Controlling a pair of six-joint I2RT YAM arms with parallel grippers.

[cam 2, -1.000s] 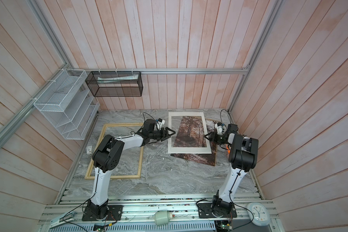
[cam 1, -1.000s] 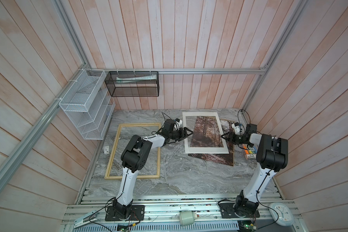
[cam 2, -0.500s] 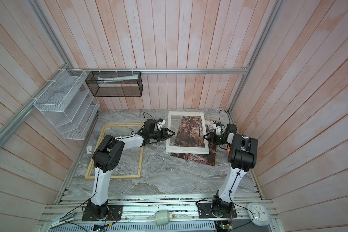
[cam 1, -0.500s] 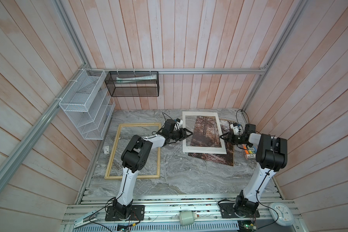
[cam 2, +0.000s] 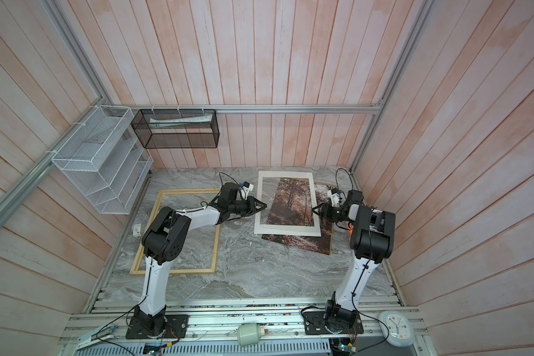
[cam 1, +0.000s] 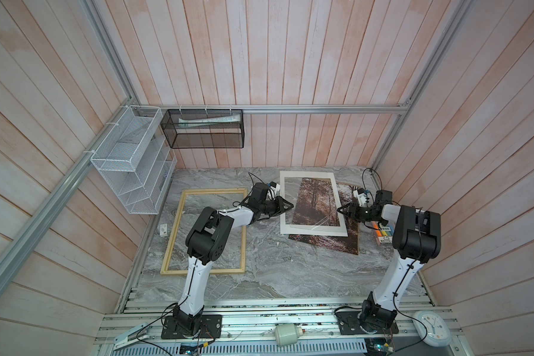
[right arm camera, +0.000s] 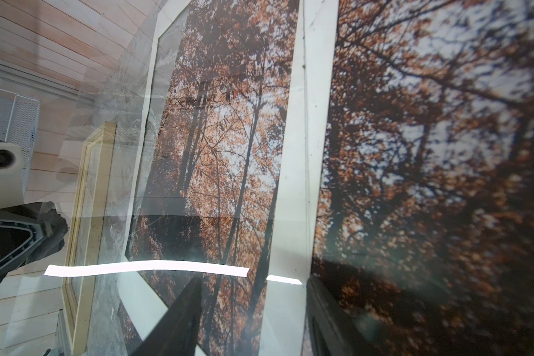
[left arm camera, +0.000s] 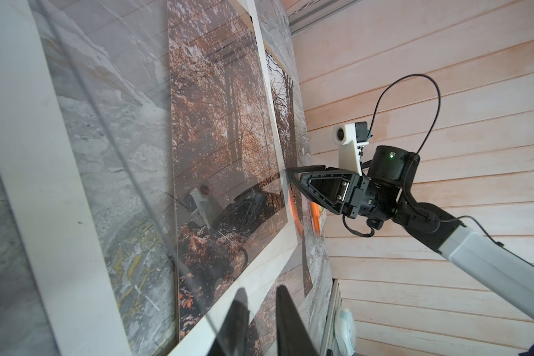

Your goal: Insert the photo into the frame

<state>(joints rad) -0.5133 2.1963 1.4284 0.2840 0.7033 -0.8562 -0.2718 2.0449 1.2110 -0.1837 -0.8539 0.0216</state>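
Note:
The photo point(cam 1: 327, 243) point(cam 2: 302, 242), an autumn forest print, lies flat at the right of the table. A white mat point(cam 1: 315, 230) point(cam 2: 287, 231) with a clear sheet over it covers much of the print. The pale wood frame point(cam 1: 206, 191) point(cam 2: 191, 191) lies empty at the left. My left gripper point(cam 1: 291, 206) point(left arm camera: 259, 292) is at the mat's left edge. Its jaws stand a narrow gap apart, with the clear sheet's edge running in between. My right gripper point(cam 1: 339, 210) point(right arm camera: 252, 280) is open astride the mat's right strip and the sheet's edge.
A small coloured box point(cam 1: 383, 237) sits by the right wall, behind my right arm. A white tag point(cam 1: 163, 229) lies left of the frame. A white wire rack point(cam 1: 130, 160) and a black mesh basket point(cam 1: 204, 129) hang on the walls.
The left gripper's jaws have drawn in from wide apart to a narrow gap at the mat's left edge. The right arm and its jaws have stayed as they were.

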